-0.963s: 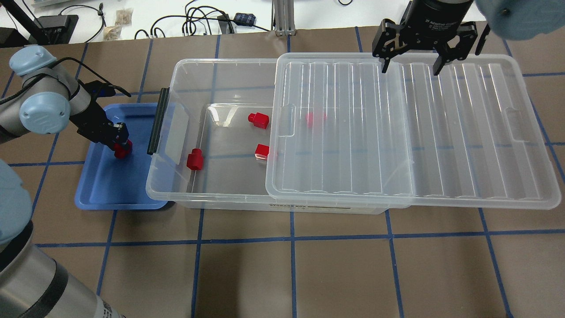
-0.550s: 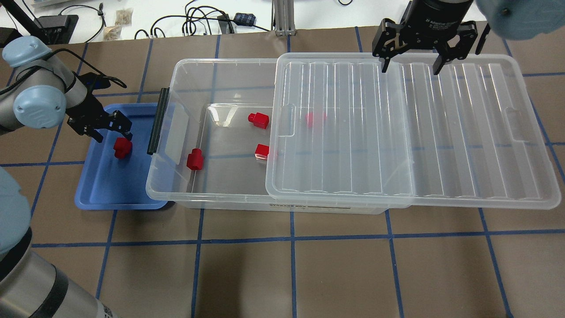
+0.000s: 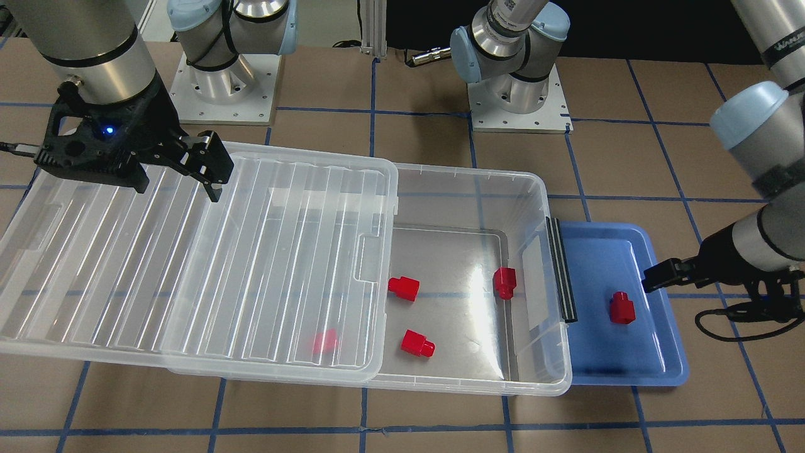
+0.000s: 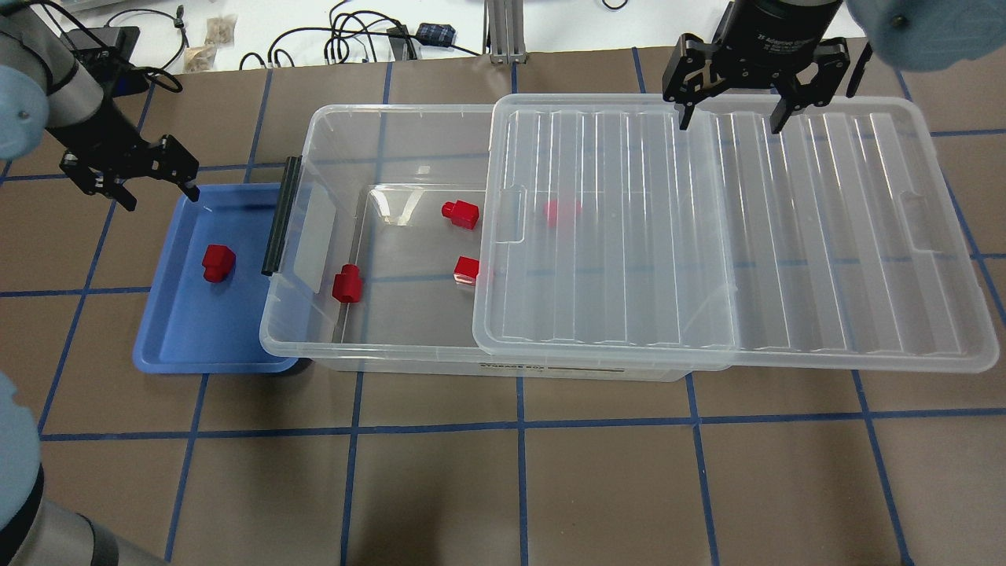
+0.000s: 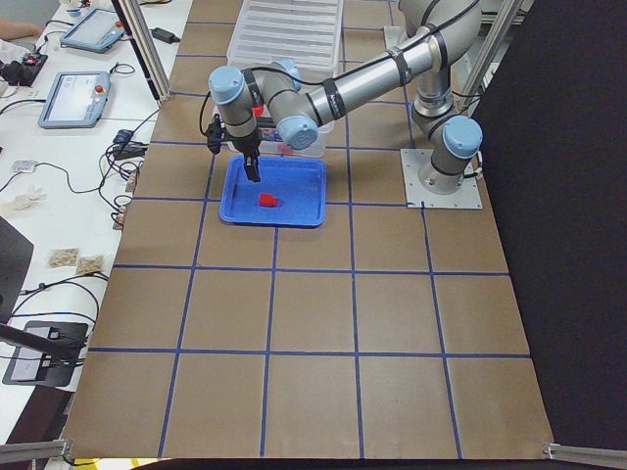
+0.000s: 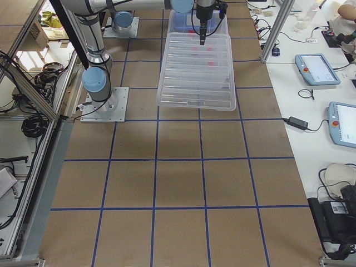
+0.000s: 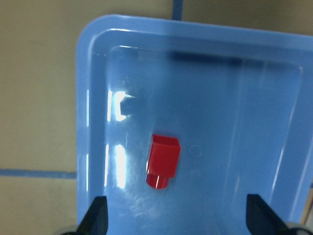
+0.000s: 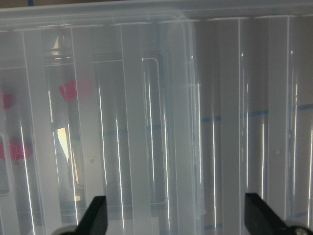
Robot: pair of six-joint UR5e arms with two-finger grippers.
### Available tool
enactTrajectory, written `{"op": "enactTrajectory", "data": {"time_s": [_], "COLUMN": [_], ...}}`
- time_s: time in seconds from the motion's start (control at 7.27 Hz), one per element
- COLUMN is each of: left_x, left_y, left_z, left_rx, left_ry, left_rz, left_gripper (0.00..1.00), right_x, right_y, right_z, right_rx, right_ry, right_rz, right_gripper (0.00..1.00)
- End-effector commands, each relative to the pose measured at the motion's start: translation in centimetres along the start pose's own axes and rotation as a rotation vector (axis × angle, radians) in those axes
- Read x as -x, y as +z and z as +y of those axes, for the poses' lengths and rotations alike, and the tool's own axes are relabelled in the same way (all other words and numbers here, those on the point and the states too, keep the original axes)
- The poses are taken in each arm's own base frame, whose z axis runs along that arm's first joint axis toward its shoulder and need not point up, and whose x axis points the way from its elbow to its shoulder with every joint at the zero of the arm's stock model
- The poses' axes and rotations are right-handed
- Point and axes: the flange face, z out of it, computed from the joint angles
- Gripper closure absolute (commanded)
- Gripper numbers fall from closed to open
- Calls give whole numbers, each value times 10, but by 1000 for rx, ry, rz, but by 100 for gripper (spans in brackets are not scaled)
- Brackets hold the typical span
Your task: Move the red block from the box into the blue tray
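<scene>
A red block (image 4: 218, 262) lies loose in the blue tray (image 4: 189, 330), and it also shows in the left wrist view (image 7: 163, 160). My left gripper (image 4: 159, 200) is open and empty, raised over the tray's far left corner, apart from the block. The clear box (image 4: 377, 149) holds three red blocks (image 4: 460, 214) in its uncovered part. One more shows blurred under the slid-aside lid (image 4: 786, 236). My right gripper (image 4: 731, 126) is open and empty, hovering over the lid's far edge.
A black latch bar (image 4: 280, 216) stands on the box's end next to the tray. The lid overhangs the box to the right. Cables (image 4: 354, 39) lie beyond the table's far edge. The two arm bases (image 3: 516, 94) stand behind the box.
My left gripper opened and let go of the red block in the tray. It then rose and drew back toward the tray's far left corner. The right gripper has not moved.
</scene>
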Motion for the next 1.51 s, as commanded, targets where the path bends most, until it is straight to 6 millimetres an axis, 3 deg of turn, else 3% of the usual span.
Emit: {"op": "enactTrajectory", "data": {"time_s": [0.0, 0.14, 0.28, 0.41, 0.69, 0.96, 1.24, 1.38], "left_x": [-45, -87, -108, -114, -150, -166, -199, -204], "left_y": [-53, -73, -86, -89, -107, -84, -80, -79], "left_z": [26, 43, 57, 65, 87, 88, 101, 104], "left_rx": [-18, -33, -43, -43, -80, -34, -28, -28], "left_ry": [-83, -97, -63, -52, 6, 29, 84, 93], "left_rz": [-15, -24, -21, -23, -27, -23, -28, -29], "left_gripper": [0, 0, 0, 0, 0, 0, 0, 0], "right_x": [-26, -69, -110, -130, -158, -237, -311, -350], "right_y": [-3, -3, -4, -5, -1, 9, 47, 63], "right_z": [-11, -22, -29, -30, -36, -37, -34, -29], "right_rx": [-9, 1, 2, 4, 5, 29, 80, 68], "right_ry": [-79, -51, -94, -100, -135, -101, -228, -195], "right_rz": [6, 5, 0, 3, 14, 7, -24, -19], "right_gripper": [0, 0, 0, 0, 0, 0, 0, 0]}}
